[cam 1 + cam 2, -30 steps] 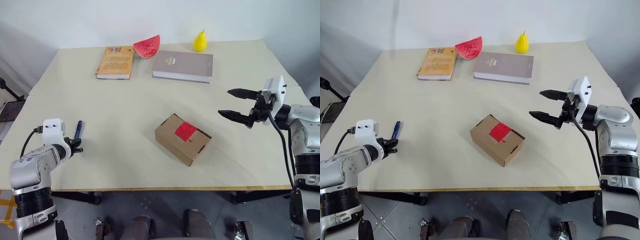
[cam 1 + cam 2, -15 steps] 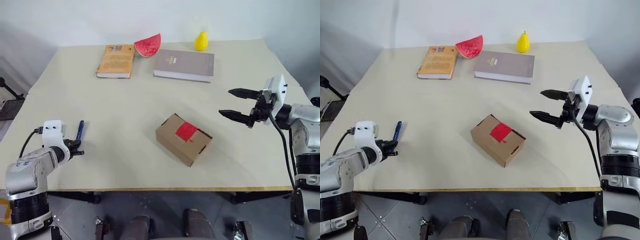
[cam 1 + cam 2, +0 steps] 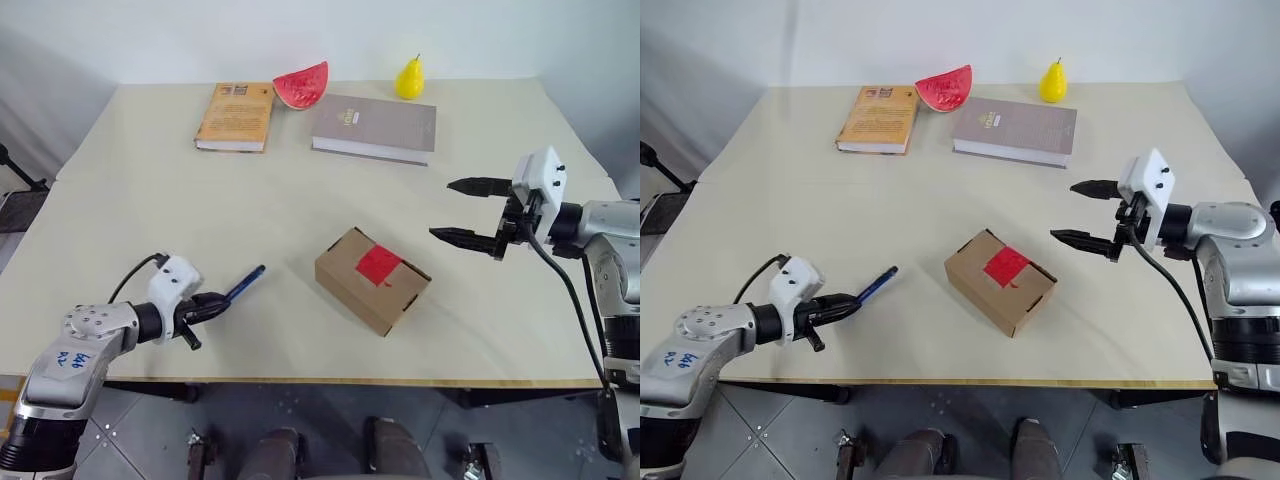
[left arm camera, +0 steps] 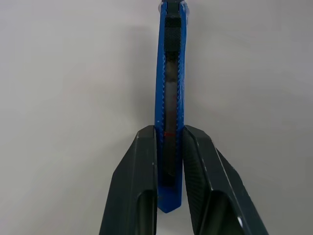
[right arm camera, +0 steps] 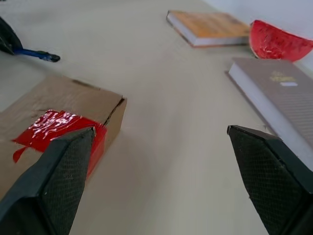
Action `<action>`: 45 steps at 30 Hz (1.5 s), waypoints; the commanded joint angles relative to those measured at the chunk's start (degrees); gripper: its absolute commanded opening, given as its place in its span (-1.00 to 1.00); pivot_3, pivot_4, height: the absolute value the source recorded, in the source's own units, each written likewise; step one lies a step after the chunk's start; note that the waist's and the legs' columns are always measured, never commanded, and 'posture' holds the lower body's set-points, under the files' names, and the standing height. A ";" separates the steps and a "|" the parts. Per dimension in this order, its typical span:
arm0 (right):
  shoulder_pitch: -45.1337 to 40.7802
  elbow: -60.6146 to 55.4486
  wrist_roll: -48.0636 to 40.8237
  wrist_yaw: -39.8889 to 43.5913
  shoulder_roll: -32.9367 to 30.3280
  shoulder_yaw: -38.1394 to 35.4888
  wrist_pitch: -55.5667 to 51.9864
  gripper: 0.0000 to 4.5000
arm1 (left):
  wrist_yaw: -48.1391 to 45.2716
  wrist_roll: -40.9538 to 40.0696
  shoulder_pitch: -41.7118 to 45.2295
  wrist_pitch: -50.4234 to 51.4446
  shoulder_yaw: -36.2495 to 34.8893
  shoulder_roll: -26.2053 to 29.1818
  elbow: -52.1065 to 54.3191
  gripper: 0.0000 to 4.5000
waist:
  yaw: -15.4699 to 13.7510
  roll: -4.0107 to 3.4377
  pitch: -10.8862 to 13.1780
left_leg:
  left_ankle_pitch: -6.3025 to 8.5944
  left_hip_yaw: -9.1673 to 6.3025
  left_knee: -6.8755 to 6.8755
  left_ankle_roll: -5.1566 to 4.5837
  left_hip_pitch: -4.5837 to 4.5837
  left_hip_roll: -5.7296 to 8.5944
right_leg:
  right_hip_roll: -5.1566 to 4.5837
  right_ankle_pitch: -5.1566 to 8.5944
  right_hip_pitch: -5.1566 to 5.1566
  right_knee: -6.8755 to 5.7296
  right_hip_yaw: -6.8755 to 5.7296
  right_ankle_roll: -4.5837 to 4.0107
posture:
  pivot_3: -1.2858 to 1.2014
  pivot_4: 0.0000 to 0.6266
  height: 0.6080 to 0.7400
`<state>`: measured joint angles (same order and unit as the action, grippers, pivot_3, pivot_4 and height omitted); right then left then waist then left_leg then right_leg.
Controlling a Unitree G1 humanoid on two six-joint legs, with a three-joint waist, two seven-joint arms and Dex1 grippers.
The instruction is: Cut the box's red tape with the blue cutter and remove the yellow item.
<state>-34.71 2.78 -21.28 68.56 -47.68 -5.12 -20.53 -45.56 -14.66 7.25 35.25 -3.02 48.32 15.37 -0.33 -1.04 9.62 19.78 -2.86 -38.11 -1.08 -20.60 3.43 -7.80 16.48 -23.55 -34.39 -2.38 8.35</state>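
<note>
The brown box (image 3: 372,281) lies closed near the table's middle, with the square red tape (image 3: 378,265) across its flap seam. My left gripper (image 3: 212,305) is shut on the blue cutter (image 3: 244,282), whose free end points toward the box from the left, a short gap away. In the left wrist view both fingers (image 4: 142,186) clamp the blue cutter (image 4: 169,98) near its blade end. My right gripper (image 3: 463,211) hovers open to the right of the box, above table level, with nothing between its fingers (image 5: 54,181). The yellow item is hidden.
At the far side lie an orange book (image 3: 236,116), a watermelon slice (image 3: 302,84), a grey book (image 3: 374,127) and a yellow pear (image 3: 408,79). The pale table (image 3: 200,220) has its front edge just below the left gripper.
My left arm swung right toward the box and rolled its wrist, so the cutter now points at the box instead of away across the table. The right gripper shifted slightly left, still open.
</note>
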 commanded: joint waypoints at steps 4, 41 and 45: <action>-0.40 -16.61 2.65 -5.74 -3.02 6.33 -12.47 0.92 | -5.16 3.43 1.31 -8.00 8.28 0.34 4.05 -0.81 | -0.05 -0.04 0.05 | 0.04 0.01 -0.03 -0.07 -0.13 0.00 | 0.00 0.00 -0.06 -0.04 0.03 0.00 | 0.03 -0.52 1.00; -10.23 -11.11 26.89 -4.36 20.52 48.42 3.84 -0.99 | -11.41 10.13 -10.52 -16.59 8.63 7.92 8.65 -0.81 | 1.44 0.10 -0.05 | 0.09 -0.12 -0.18 -0.15 -0.34 0.04 | 0.29 0.00 -0.35 -0.46 -0.30 0.00 | 0.03 -0.52 1.00; -10.03 -8.96 27.86 -3.52 23.18 48.19 5.79 -0.99 | -11.09 10.56 -10.37 -16.67 8.88 7.42 8.29 -0.81 | 1.76 0.10 -0.06 | 0.09 -0.12 -0.15 -0.14 -0.17 0.04 | 0.29 0.01 -0.27 -0.58 -0.30 -0.02 | 0.03 -0.52 1.00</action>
<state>-44.52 -6.03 5.88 64.41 -25.01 42.54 -16.14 -55.26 -5.38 -0.78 17.07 2.81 55.21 24.67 1.43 -0.94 9.56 19.86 -2.98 -38.27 -1.23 -20.73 3.47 -7.51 16.49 -23.78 -34.97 -2.68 8.33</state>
